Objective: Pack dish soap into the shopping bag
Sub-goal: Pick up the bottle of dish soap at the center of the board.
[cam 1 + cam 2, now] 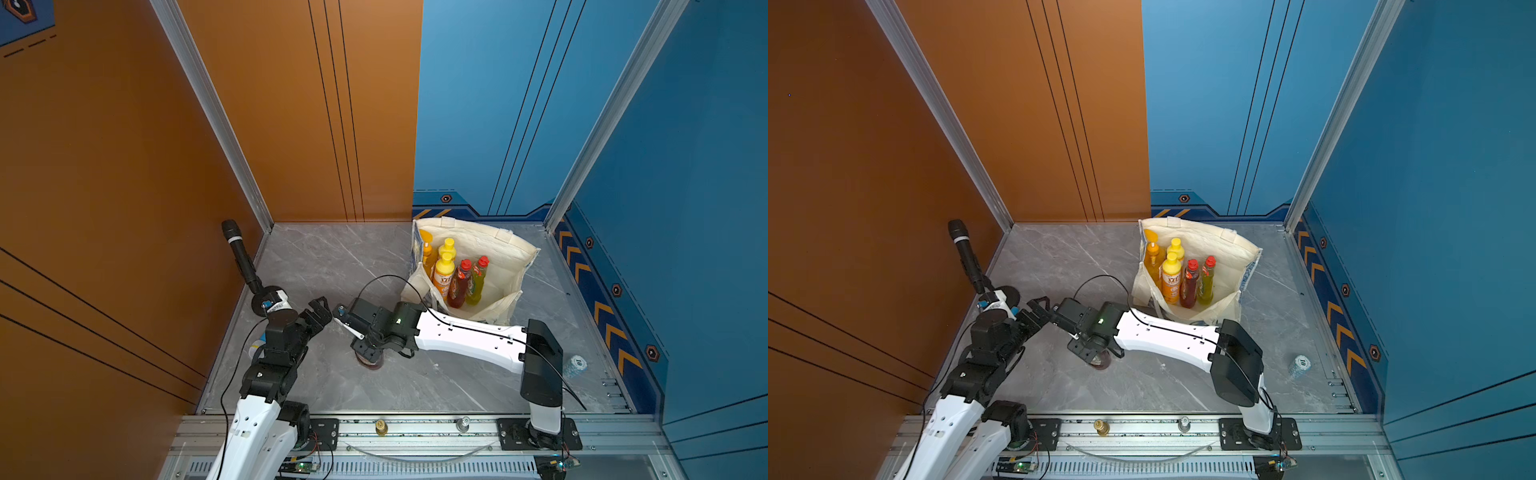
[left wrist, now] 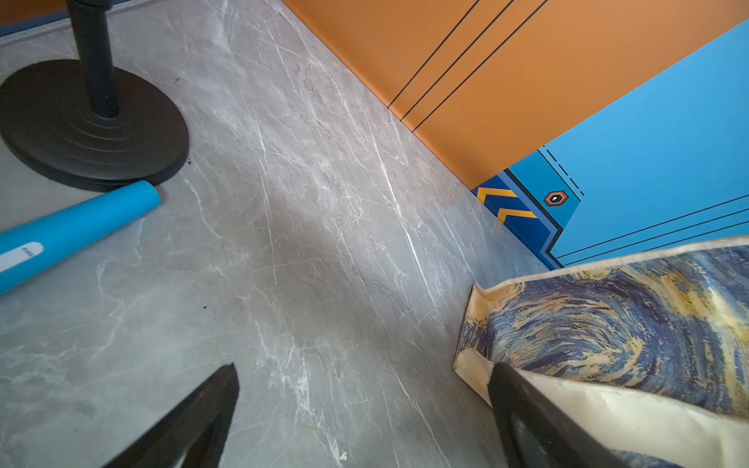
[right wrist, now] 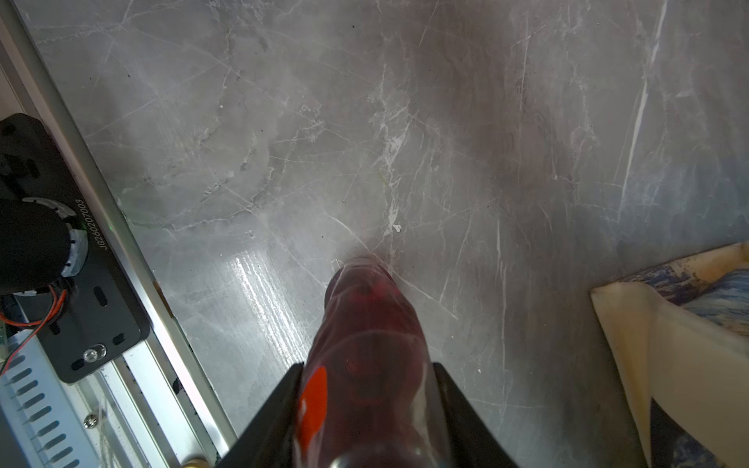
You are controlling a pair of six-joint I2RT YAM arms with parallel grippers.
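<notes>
Right hand [image 3: 367, 364]: clenched on a dark red bottle [image 3: 364, 324], one finger against each side of its body. In both top views this hand points down over the bottle near the middle of the grey marble surface [image 1: 332, 257], well short of the bag. I can't tell whether the base touches the surface or hangs just above it.

Left hand [image 2: 364, 366]: released, fingers [image 2: 194, 421] spread wide with nothing between them. It hovers over bare surface, just beside the right wrist.

Shopping bag [image 1: 515, 249]: stands open at the back right, cream lining showing, painted side visible from the left wrist. Upright inside it I see five:
- orange pump bottle [image 1: 426, 251] at the left wall
- two yellow-capped bottles [image 1: 444, 274]
- second dark red bottle [image 1: 459, 286]
- yellow-green bottle [image 1: 476, 282] with red cap

Black microphone [image 1: 239, 253] is on its round stand by the left wall. A blue tube [image 2: 77, 231] lies beside the stand.
</notes>
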